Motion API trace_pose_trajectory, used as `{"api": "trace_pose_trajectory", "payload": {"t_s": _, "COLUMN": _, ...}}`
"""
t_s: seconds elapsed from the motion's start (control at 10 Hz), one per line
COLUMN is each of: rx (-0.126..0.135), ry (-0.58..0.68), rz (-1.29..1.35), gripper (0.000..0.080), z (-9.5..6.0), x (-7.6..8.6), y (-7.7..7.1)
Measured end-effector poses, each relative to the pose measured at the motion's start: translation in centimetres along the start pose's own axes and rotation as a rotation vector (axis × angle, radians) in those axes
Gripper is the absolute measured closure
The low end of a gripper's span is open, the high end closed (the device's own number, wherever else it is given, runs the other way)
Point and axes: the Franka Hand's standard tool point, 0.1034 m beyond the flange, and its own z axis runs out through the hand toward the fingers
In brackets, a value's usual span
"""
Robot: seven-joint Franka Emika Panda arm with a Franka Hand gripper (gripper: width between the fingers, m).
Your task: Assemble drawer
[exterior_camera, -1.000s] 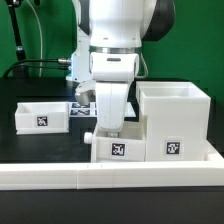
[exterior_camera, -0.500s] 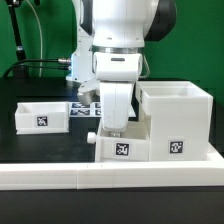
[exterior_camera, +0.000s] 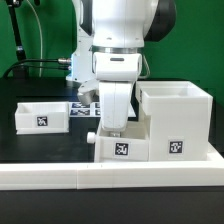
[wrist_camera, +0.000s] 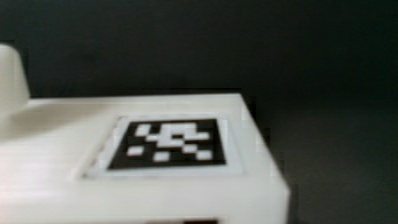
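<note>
- Rail (exterior_camera: pixel 60 178) comes nearest to me in the exterior view: long, low and white, running from side to side along the front.
- Just behind it I see the near tray (exterior_camera: pixel 118 150) on the black table (exterior_camera: pixel 40 147). Its tag faces the camera and a small knob (exterior_camera: pixel 90 138) sticks out on the exterior view's left.
- On the exterior view's right of that tray stands the shell (exterior_camera: pixel 175 118). It is taller and open at the top, with a tag low on its front. The two look pressed side against side, with their fronts about in line. I cannot tell whether the tray sits partly inside the shell.
- The gripper (exterior_camera: pixel 112 127) hangs straight down over the rear part of the near tray, close beside the shell's wall. Its tips are lost against the white plastic, so I cannot tell how far apart or together the jaws are, but they are most likely clamped on something.
- My wrist view is blurred. It shows a white face (wrist_camera: pixel 71 170) bearing one tag, with dark table beyond it. I cannot tell which part this face belongs to.
- Farther back, on the exterior view's left, the far tray (exterior_camera: pixel 42 115) stands well apart from the near tray. It is open at the top and its tag faces the camera.
- Behind that, the marker board (exterior_camera: pixel 84 106) lies flat on the table between the far tray and the arm (exterior_camera: pixel 118 40), which hides part of it.
- The arm rises white and bulky out of the top of the picture.
</note>
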Motion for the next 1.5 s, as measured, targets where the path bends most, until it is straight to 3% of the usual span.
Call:
{"api": "trace_pose_trajectory", "payload": {"t_s": 0.6, "rx": 0.000, "ry": 0.000, "rz": 0.001, "gripper": 0.0757, "z": 0.00, "x": -0.03, "y": 0.01}}
{"api": "trace_pose_trajectory", "payload": {"t_s": 0.8, "rx": -0.021, "ry": 0.006, "rz": 0.004, "gripper": 0.0757, "z": 0.04, "x": 0.06, "y": 0.09}}
{"api": "trace_pose_trajectory", "payload": {"t_s": 1.5, "rx": -0.006, "ry": -0.002, "rz": -0.017, "gripper": 0.0757, "z": 0.08, "x": -0.40, "y": 0.15}}
